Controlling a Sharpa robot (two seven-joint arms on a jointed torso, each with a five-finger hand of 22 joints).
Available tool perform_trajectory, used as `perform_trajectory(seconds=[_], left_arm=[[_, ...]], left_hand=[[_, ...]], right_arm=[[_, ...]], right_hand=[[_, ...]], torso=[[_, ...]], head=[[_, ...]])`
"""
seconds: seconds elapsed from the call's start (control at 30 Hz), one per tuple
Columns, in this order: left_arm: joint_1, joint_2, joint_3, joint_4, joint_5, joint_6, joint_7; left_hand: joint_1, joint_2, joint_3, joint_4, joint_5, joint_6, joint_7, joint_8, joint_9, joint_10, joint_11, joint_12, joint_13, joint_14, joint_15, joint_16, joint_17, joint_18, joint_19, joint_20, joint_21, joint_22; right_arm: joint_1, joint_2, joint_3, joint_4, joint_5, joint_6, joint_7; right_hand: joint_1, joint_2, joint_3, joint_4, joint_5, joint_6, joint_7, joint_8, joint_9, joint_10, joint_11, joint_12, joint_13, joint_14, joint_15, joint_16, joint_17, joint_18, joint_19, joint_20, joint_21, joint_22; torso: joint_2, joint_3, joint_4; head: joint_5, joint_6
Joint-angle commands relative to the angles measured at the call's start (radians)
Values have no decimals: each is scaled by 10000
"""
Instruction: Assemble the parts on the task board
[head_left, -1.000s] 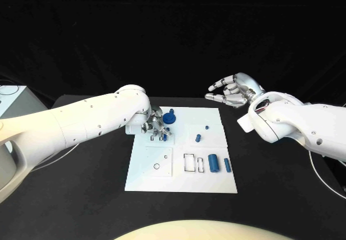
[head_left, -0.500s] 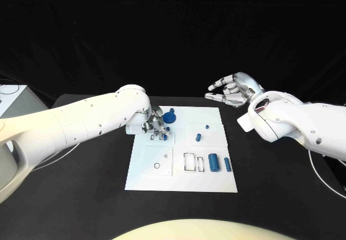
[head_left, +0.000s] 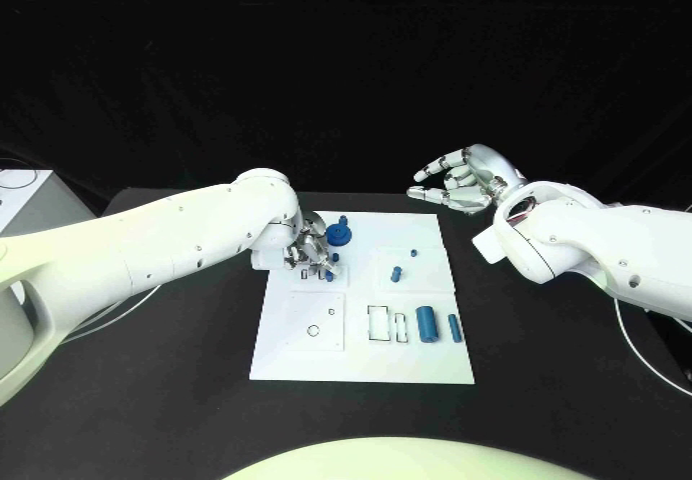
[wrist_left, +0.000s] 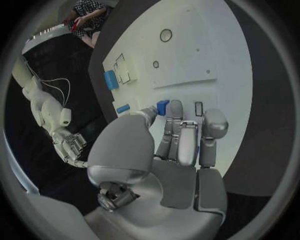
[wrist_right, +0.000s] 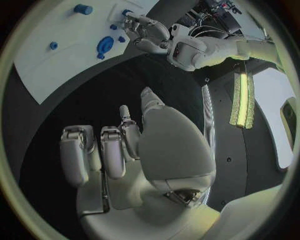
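The white task board lies mid-table. My left hand hovers over its far-left part, beside a round blue part. In the left wrist view its fingers are curled in, and a small blue part sits pinched between the thumb tip and a fingertip above the board. Two small blue pieces lie just by the hand. A blue cylinder and a thin blue bar lie on the board's right side. My right hand hangs raised beyond the board's far-right corner, fingers apart, holding nothing.
Two small blue pegs stand mid-board. Rectangular slots and a round hole are cut in the near half. A pale box sits at the table's left edge. Bare black table surrounds the board.
My left hand has stayed near the board's far-left corner. The right hand has barely moved.
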Motion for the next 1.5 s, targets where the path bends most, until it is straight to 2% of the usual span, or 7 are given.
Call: perform_trajectory(seconds=[0.03,0.17,0.33,0.6,0.97,1.23,1.5], left_arm=[[-4,15,1,-20,227,210,83],[-4,8,0,-34,216,108,82],[-4,-24,0,-8,235,-122,104],[-7,-254,3,258,479,-1009,264],[5,-784,20,904,765,-2181,299],[3,-904,-15,1155,39,-2537,171],[-21,-938,-254,1293,-705,-2859,86]], left_hand=[[114,18,89,-2,34,-18,-34,-42,19,-30,-8,-55,-17,18,-4,25,254,-106,-44,-4,63,5],[184,36,284,-5,44,34,-57,-48,51,15,-27,-51,-41,61,-17,59,322,-113,-18,-10,87,46],[756,-208,1818,-200,27,107,-132,23,349,127,-105,-117,-182,160,-104,134,473,-123,36,-94,158,139],[267,-1093,4951,-1583,294,170,-210,529,1251,552,-214,-50,-302,588,-203,446,1139,-210,361,-193,448,577],[-877,-1932,5478,-2564,3872,1007,-538,733,1683,1787,-559,718,532,1311,-521,973,2436,-406,1193,-495,995,1585],[-1102,-2050,5492,-2768,4575,1234,-642,734,1757,2103,-658,866,718,1400,-626,1049,2633,-466,1427,-601,1117,1855],[-1163,-2072,5516,-2833,4740,1295,-673,740,1787,2194,-687,903,759,1400,-658,1049,2633,-495,1537,-631,1174,1988]], right_arm=[[-7,8,1,-1,-150,153,23],[-8,10,1,-4,-152,155,22],[-10,15,1,-12,-152,159,23],[-19,4,-1,-31,-153,175,30],[-27,-56,-4,-41,-151,194,18],[-39,-58,-12,-65,-139,204,11],[-45,-67,-16,-63,-134,197,20]], right_hand=[[-69,63,-57,-13,-22,-61,-24,47,8,-74,-16,-9,1005,928,-26,-39,2235,107,729,-1,-6,2189],[-69,63,-57,-13,-22,-61,-24,47,8,-74,-16,-9,1005,928,-26,-39,2235,107,729,-1,-6,2189],[-69,63,-57,-13,-22,-61,-24,47,8,-74,-16,-9,1005,928,-26,-39,2235,107,729,-1,-6,2189],[-69,63,-57,-13,-22,-61,-24,47,8,-74,-16,-9,1005,928,-26,-39,2235,107,729,-1,-6,2189],[-68,85,-52,-15,-23,-62,-25,59,11,-72,-18,-6,1003,921,-27,-51,2213,113,720,-2,-28,2175],[-79,96,-54,-11,-24,-62,-26,65,12,-73,-18,-8,1000,921,-28,-51,2213,113,719,-2,-31,2173],[-79,96,-54,-11,-24,-62,-26,65,12,-73,-18,-8,1000,921,-28,-51,2213,113,719,-2,-31,2173]], torso=[[2,4,3],[4,2,6],[3,1,-9],[-8,9,8],[-19,19,22],[7,4,21],[16,-5,9]], head=[[0,-11],[4,-14],[17,0],[24,-5],[106,-24],[176,-46],[233,-102]])
